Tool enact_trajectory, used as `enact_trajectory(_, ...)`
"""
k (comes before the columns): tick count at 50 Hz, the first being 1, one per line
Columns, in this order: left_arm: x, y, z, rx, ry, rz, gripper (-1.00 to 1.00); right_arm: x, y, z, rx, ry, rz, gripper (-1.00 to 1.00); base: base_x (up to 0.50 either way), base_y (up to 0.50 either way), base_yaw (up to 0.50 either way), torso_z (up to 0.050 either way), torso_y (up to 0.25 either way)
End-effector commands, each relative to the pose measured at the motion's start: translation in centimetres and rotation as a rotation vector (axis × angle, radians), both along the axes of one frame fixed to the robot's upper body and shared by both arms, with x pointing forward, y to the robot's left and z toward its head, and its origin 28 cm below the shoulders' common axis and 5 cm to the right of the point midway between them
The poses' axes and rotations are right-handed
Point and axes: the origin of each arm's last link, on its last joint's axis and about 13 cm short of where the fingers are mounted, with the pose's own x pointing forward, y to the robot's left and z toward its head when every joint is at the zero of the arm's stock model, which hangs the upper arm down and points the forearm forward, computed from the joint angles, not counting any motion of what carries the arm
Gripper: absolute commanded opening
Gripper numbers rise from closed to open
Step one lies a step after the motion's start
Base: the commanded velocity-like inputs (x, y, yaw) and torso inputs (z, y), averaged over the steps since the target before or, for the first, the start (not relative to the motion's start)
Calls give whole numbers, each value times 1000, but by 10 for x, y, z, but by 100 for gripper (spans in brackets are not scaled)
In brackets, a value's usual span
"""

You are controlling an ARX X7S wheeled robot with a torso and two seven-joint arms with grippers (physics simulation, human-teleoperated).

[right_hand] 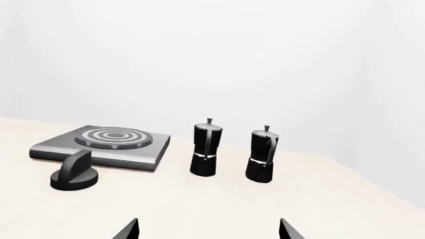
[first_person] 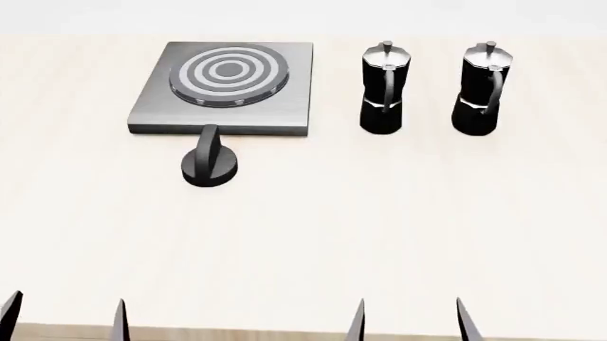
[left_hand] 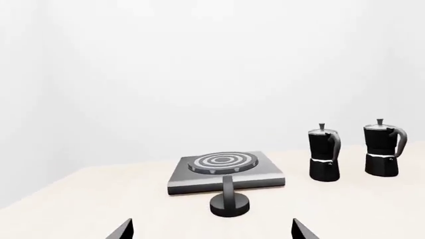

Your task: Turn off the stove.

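The stove [first_person: 284, 85] is a flat brushed-grey square plate with a ringed round burner, at the back left of the table; it also shows in the left wrist view [left_hand: 265, 172] and the right wrist view [right_hand: 149, 147]. Its round black knob [first_person: 210, 165] [left_hand: 230, 203] [right_hand: 74, 174] sits on the table just in front of the plate, its handle bar upright. My left gripper [first_person: 65, 320] [left_hand: 211, 231] hovers open near the table's front edge, well short of the knob. To its right my right gripper [first_person: 410, 321] [right_hand: 207, 230] is open too. Neither holds anything.
Two black moka pots with silver lids stand to the right of the stove, one [first_person: 382, 89] [left_hand: 324, 155] [right_hand: 206, 149] nearer it and one [first_person: 481, 89] [left_hand: 383, 149] [right_hand: 263, 155] further right. The pale table [first_person: 399, 227] ends at a front edge below the grippers.
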Motion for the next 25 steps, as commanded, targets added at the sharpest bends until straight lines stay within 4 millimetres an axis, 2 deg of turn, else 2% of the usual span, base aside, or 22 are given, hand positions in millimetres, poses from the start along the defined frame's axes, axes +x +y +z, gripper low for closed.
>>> enact_trajectory(1, -7, 1, 18, -24, -59, -37, 100, -5, 3, 12, -36, -46, 6, 100, 0, 0, 0, 0, 0)
enact_trajectory(25, -13, 1, 49, -52, -166, -29, 100, -13, 6, 30, -72, -123, -7, 100, 0, 0, 0, 0, 0)
